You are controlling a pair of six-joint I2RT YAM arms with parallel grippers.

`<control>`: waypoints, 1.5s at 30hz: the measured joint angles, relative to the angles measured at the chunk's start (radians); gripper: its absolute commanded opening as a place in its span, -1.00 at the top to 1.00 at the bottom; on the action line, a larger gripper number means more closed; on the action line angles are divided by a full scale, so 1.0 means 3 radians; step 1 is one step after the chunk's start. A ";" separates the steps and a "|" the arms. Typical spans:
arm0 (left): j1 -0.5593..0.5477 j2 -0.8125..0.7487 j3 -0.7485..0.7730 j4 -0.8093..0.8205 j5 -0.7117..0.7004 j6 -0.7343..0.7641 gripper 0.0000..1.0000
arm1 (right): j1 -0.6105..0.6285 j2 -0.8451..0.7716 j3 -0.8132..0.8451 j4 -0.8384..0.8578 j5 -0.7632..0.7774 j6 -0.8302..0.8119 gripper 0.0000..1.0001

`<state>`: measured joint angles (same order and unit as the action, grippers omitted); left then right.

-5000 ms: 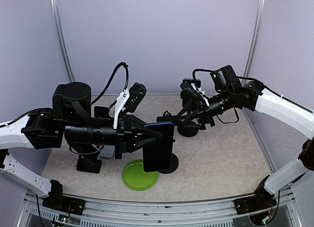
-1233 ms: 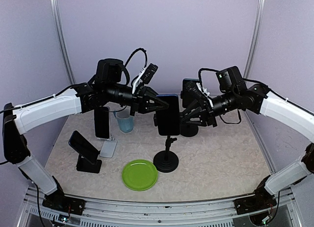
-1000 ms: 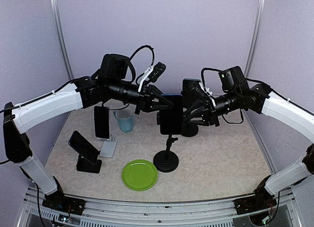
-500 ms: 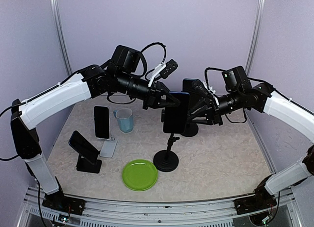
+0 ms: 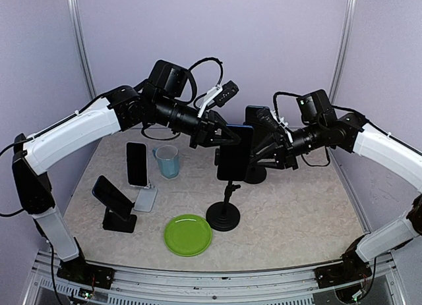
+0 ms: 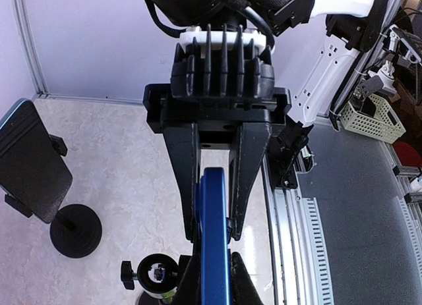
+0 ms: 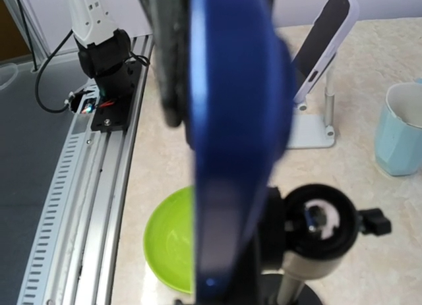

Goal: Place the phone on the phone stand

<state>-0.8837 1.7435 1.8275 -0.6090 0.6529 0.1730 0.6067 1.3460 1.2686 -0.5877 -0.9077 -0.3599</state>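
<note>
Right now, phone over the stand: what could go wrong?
Phone looks seated: from the left wrist the stand head sits off to its side, so lowering may miss. Left hand and right hand both crowd it; opposing pulls could twist it. A knock might tip the stand onto the green plate.

On my screens the phone [image 5: 234,153] shows a black face and, seen edge-on from the wrist cameras, a bright blue rim. The phone stand [image 5: 224,216] is plain black. I read the bench [image 5: 297,213] as pale beige with a faint marbled mottle. The plate [image 5: 188,234] is lime green, and the cup [image 5: 167,161] is a see-through light blue. The left arm [image 5: 72,130] and right arm [image 5: 389,150] both wear white shells over black joints. A second phone [image 5: 136,163] is black-faced on a silvery white holder [image 5: 146,199]. A third phone [image 5: 109,192] is dark on a black holder [image 5: 120,221]. The walls [image 5: 211,48] are soft lavender.
</note>
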 measured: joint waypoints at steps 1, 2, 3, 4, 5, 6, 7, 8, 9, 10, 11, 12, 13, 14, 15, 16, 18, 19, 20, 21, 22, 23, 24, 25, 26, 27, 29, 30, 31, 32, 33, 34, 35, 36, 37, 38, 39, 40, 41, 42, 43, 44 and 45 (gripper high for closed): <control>-0.0005 -0.0005 -0.0004 0.0000 -0.0011 -0.0001 1.00 | 0.0000 0.0000 0.0000 0.0000 0.0000 0.0001 0.58; -0.0008 -0.0008 -0.0008 0.0001 -0.0018 -0.0001 1.00 | 0.0000 0.0000 0.0000 -0.0001 0.0001 0.0001 0.44; -0.0013 -0.0014 -0.0013 0.0001 -0.0027 -0.0004 1.00 | 0.0000 0.0000 0.0000 -0.0003 0.0001 0.0001 0.23; -0.0019 -0.0020 -0.0014 0.0001 -0.0039 -0.0010 1.00 | 0.0000 0.0000 0.0000 -0.0001 0.0001 0.0001 0.03; -0.0025 -0.0028 -0.0018 0.0000 -0.0056 -0.0014 1.00 | 0.0000 0.0000 0.0000 -0.0006 -0.0003 0.0011 -0.16; -0.0027 -0.0045 -0.0023 -0.0020 -0.0084 -0.0024 1.00 | 0.0000 -0.0008 0.0000 -0.0028 -0.0018 0.0011 -0.30; -0.0024 -0.0062 -0.0027 -0.0041 -0.0111 -0.0027 1.00 | 0.0000 -0.0023 0.0000 -0.0043 -0.0024 0.0013 -0.42; -0.0018 -0.0081 -0.0036 -0.0060 -0.0134 -0.0028 1.00 | 0.0000 -0.0042 -0.0001 -0.0051 -0.0024 0.0029 -0.52; -0.0014 -0.0097 -0.0043 -0.0076 -0.0148 -0.0029 1.00 | 0.0000 -0.0069 -0.0001 -0.0058 -0.0020 0.0011 -0.62; -0.0011 -0.0107 -0.0052 -0.0083 -0.0159 -0.0032 1.00 | 0.0000 -0.0102 0.0000 -0.0061 -0.0010 -0.0010 -0.71; -0.0011 -0.0114 -0.0061 -0.0083 -0.0165 -0.0036 1.00 | 0.0000 -0.0126 0.0000 -0.0069 -0.0004 -0.0009 -0.77; -0.0011 -0.0125 -0.0071 -0.0080 -0.0170 -0.0041 1.00 | 0.0000 -0.0156 0.0000 -0.0075 0.0013 -0.0039 -0.80; -0.0011 -0.0131 -0.0080 -0.0076 -0.0174 -0.0050 1.00 | 0.0000 -0.0182 0.0000 -0.0078 0.0027 -0.0051 -0.83; -0.0013 -0.0141 -0.0093 -0.0069 -0.0179 -0.0058 1.00 | 0.0000 -0.0203 -0.0001 -0.0079 0.0038 -0.0062 -0.84; -0.0014 -0.0151 -0.0104 -0.0066 -0.0184 -0.0065 1.00 | 0.0000 -0.0217 -0.0001 -0.0079 0.0042 -0.0069 -0.85; -0.0015 -0.0163 -0.0118 -0.0061 -0.0188 -0.0076 1.00 | 0.0000 -0.0231 -0.0008 -0.0075 0.0048 -0.0075 -0.86; -0.0020 -0.0191 -0.0170 -0.0018 -0.0198 -0.0109 0.98 | -0.0003 -0.0257 -0.0037 -0.0067 0.0053 -0.0083 -0.86; -0.0020 -0.0212 -0.0206 0.0013 -0.0201 -0.0123 0.89 | -0.0004 -0.0267 -0.0057 -0.0067 0.0056 -0.0083 -0.86; -0.0020 -0.0248 -0.0268 0.0066 -0.0207 -0.0142 0.78 | -0.0010 -0.0275 -0.0080 -0.0065 0.0064 -0.0084 -0.86; -0.0019 -0.0294 -0.0337 0.0117 -0.0212 -0.0160 0.70 | -0.0011 -0.0278 -0.0100 -0.0066 0.0069 -0.0085 -0.87; -0.0018 -0.0337 -0.0401 0.0160 -0.0219 -0.0181 0.60 | -0.0013 -0.0280 -0.0114 -0.0066 0.0076 -0.0088 -0.87; -0.0017 -0.0378 -0.0456 0.0182 -0.0233 -0.0198 0.57 | -0.0018 -0.0281 -0.0126 -0.0066 0.0079 -0.0093 -0.87; -0.0017 -0.0407 -0.0504 0.0192 -0.0251 -0.0212 0.55 | -0.0023 -0.0281 -0.0131 -0.0069 0.0088 -0.0098 -0.87; -0.0014 -0.0440 -0.0566 0.0215 -0.0268 -0.0234 0.51 | -0.0025 -0.0281 -0.0131 -0.0067 0.0093 -0.0104 -0.88; -0.0011 -0.0464 -0.0619 0.0240 -0.0284 -0.0261 0.45 | -0.0027 -0.0285 -0.0131 -0.0066 0.0103 -0.0109 -0.88; -0.0011 -0.0482 -0.0661 0.0277 -0.0309 -0.0285 0.39 | -0.0029 -0.0292 -0.0131 -0.0067 0.0109 -0.0116 -0.88; -0.0011 -0.0504 -0.0716 0.0337 -0.0370 -0.0336 0.28 | -0.0037 -0.0317 -0.0131 -0.0067 0.0121 -0.0126 -0.91; -0.0013 -0.0512 -0.0735 0.0367 -0.0409 -0.0354 0.22 | -0.0047 -0.0334 -0.0131 -0.0067 0.0128 -0.0131 -0.91; -0.0015 -0.0525 -0.0750 0.0388 -0.0460 -0.0374 0.18 | -0.0058 -0.0352 -0.0131 -0.0067 0.0137 -0.0134 -0.92; -0.0019 -0.0539 -0.0764 0.0407 -0.0502 -0.0389 0.15 | -0.0067 -0.0366 -0.0131 -0.0067 0.0145 -0.0139 -0.92; -0.0020 -0.0554 -0.0774 0.0417 -0.0548 -0.0398 0.12 | -0.0071 -0.0380 -0.0131 -0.0069 0.0160 -0.0144 -0.92; -0.0024 -0.0580 -0.0787 0.0431 -0.0604 -0.0409 0.09 | -0.0078 -0.0392 -0.0131 -0.0070 0.0174 -0.0150 -0.93; -0.0027 -0.0599 -0.0797 0.0439 -0.0645 -0.0413 0.05 | -0.0080 -0.0399 -0.0130 -0.0072 0.0186 -0.0156 -0.93; -0.0028 -0.0627 -0.0806 0.0446 -0.0678 -0.0417 0.00 | -0.0084 -0.0404 -0.0126 -0.0083 0.0203 -0.0165 -0.93; -0.0031 -0.0660 -0.0824 0.0464 -0.0715 -0.0418 -0.04 | -0.0086 -0.0412 -0.0122 -0.0095 0.0228 -0.0174 -0.94; -0.0031 -0.0703 -0.0847 0.0490 -0.0748 -0.0425 -0.07 | -0.0092 -0.0420 -0.0121 -0.0104 0.0258 -0.0181 -0.96; -0.0031 -0.0755 -0.0868 0.0509 -0.0779 -0.0429 -0.10 | -0.0098 -0.0441 -0.0121 -0.0117 0.0312 -0.0183 -0.99; -0.0031 -0.0806 -0.0889 0.0528 -0.0810 -0.0435 -0.12 | -0.0111 -0.0460 -0.0121 -0.0121 0.0348 -0.0181 -1.00; -0.0031 -0.0888 -0.0924 0.0562 -0.0851 -0.0441 -0.14 | -0.0136 -0.0492 -0.0121 -0.0117 0.0392 -0.0179 -1.00; -0.0031 -0.0971 -0.0956 0.0598 -0.0900 -0.0451 -0.16 | -0.0175 -0.0535 -0.0123 -0.0106 0.0440 -0.0163 -1.00; -0.0031 -0.1053 -0.0988 0.0635 -0.0951 -0.0464 -0.17 | -0.0226 -0.0593 -0.0132 -0.0074 0.0493 -0.0142 -1.00; -0.0031 -0.1164 -0.1049 0.0699 -0.1024 -0.0476 -0.17 | -0.0285 -0.0666 -0.0155 -0.0015 0.0552 -0.0109 -1.00; -0.0031 -0.1280 -0.1116 0.0759 -0.1113 -0.0488 -0.17 | -0.0329 -0.0731 -0.0179 0.0019 0.0596 -0.0094 -1.00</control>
<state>-0.8928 1.3594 1.4925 -0.3813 0.3191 0.0265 0.5079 1.1267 1.2148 -0.5819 -0.7288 -0.3882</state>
